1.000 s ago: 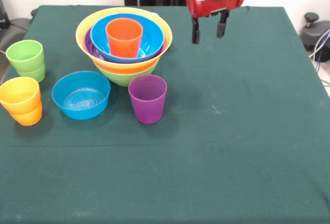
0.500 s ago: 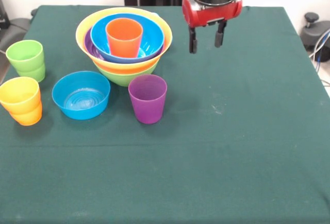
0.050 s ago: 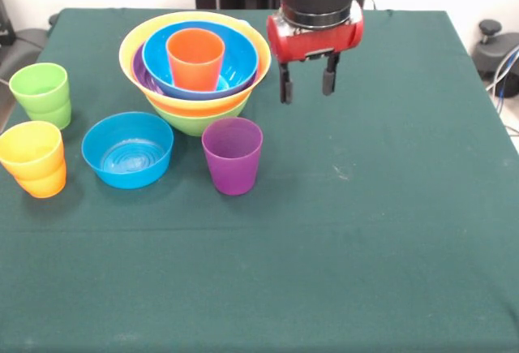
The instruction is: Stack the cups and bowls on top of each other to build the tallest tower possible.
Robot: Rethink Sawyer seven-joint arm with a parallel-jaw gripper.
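Observation:
The tower (image 3: 195, 77) stands at the back left: a lime green bowl at the base, then orange, purple and yellow rims, a big blue bowl (image 3: 235, 65) and an orange cup (image 3: 195, 59) upright inside it. A purple cup (image 3: 232, 156) stands alone in front of the tower. A smaller blue bowl (image 3: 127, 149) sits to its left. A green cup (image 3: 41, 94) and a yellow cup are at the left edge. My gripper (image 3: 306, 88) hangs open in the air, right of the tower and above-right of the purple cup, holding nothing.
The green cloth-covered table (image 3: 365, 231) stretches wide to the right and front. Grey and black equipment (image 3: 496, 53) stands beyond the right edge of the table.
My gripper has come down and shifted left, toward the purple cup, staying open. The cups and bowls have not moved.

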